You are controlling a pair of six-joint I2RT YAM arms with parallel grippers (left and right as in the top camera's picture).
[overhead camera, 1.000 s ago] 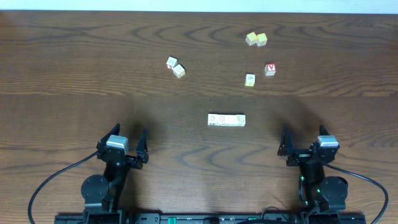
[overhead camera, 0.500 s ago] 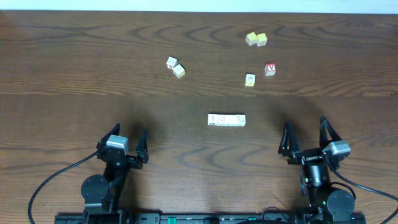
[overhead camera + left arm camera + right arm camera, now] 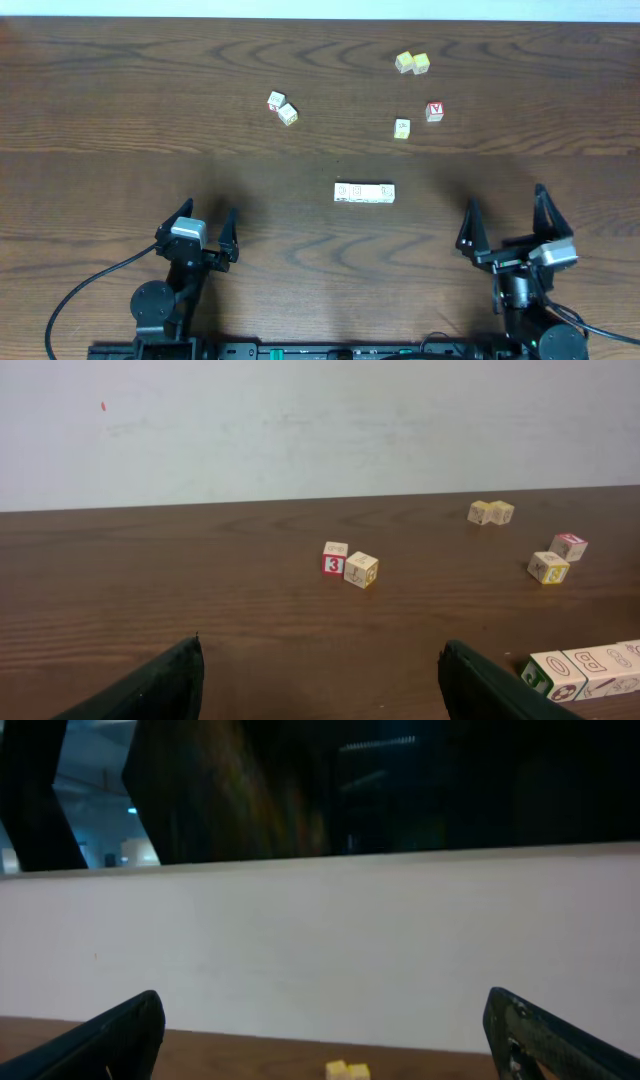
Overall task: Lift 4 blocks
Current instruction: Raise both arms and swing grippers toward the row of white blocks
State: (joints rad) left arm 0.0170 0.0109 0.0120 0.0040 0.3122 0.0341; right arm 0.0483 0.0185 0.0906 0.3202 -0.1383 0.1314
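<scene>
The blocks (image 3: 364, 192) are pale cream cubes lying side by side in a short row at the middle of the table. In the left wrist view the row's near end (image 3: 590, 668) shows at the lower right. My left gripper (image 3: 208, 215) rests open at the front left, well short of the row, with nothing between its fingers (image 3: 322, 650). My right gripper (image 3: 505, 200) is open and raised at the front right. Its camera looks over the table at the wall, and its jaws (image 3: 322, 1005) are empty.
Loose cubes lie farther back: a pair (image 3: 282, 107) at the left with a red 3 face (image 3: 335, 558), two yellow-topped cubes (image 3: 412, 63) at the far right, a red-faced cube (image 3: 434, 111) and a cream one (image 3: 402, 128) beside it.
My right arm has lifted and swung to the right, with its gripper still open. The left arm and all the cubes have stayed put.
</scene>
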